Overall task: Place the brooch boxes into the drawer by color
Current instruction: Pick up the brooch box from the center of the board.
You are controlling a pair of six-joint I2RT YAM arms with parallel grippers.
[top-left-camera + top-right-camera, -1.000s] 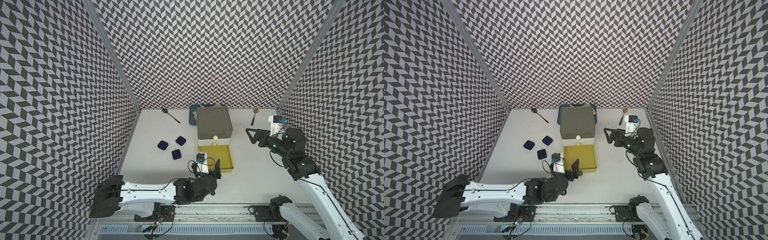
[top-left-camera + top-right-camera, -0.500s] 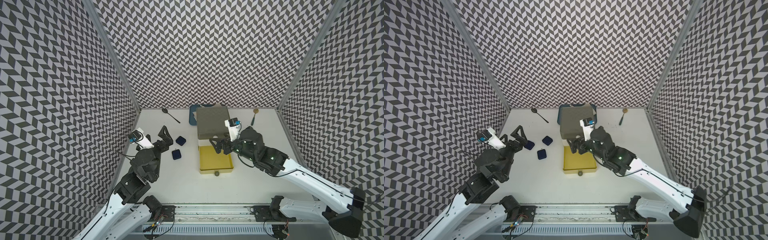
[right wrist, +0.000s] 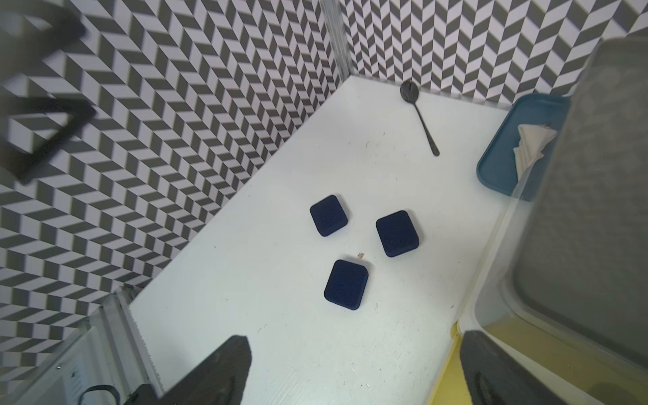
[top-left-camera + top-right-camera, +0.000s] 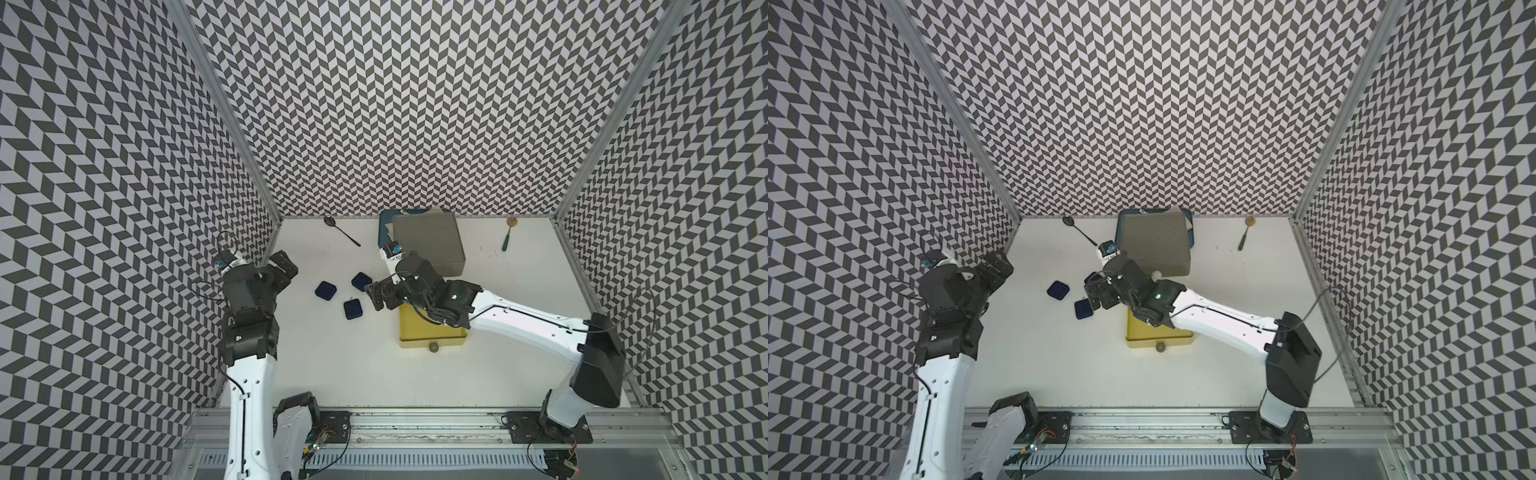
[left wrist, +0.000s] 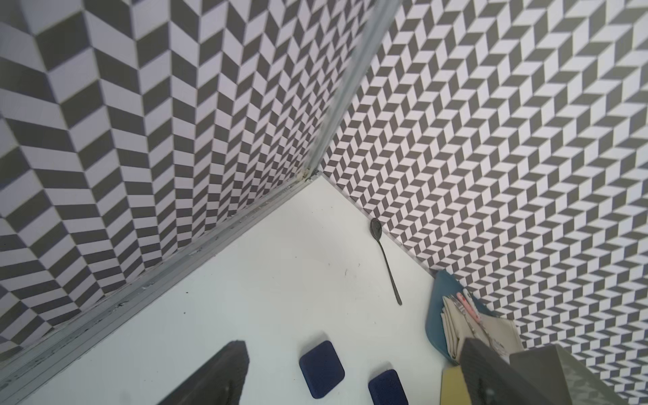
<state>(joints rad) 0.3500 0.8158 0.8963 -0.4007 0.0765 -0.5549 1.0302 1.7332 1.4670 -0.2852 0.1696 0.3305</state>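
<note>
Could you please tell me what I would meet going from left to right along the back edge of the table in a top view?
Black spoon → dark blue tray → drawer chest → gold-bowled spoon.

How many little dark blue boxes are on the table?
3 navy brooch boxes on the table: one nearest the side wall, one nearest the drawer chest, one toward the front. Others may be hidden inside drawers.

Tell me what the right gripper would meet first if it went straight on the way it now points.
Probably the nearest navy brooch box, which lies in line with the open jaws of the right gripper in its wrist view. Depth is unclear, so it might touch the table first.
</note>
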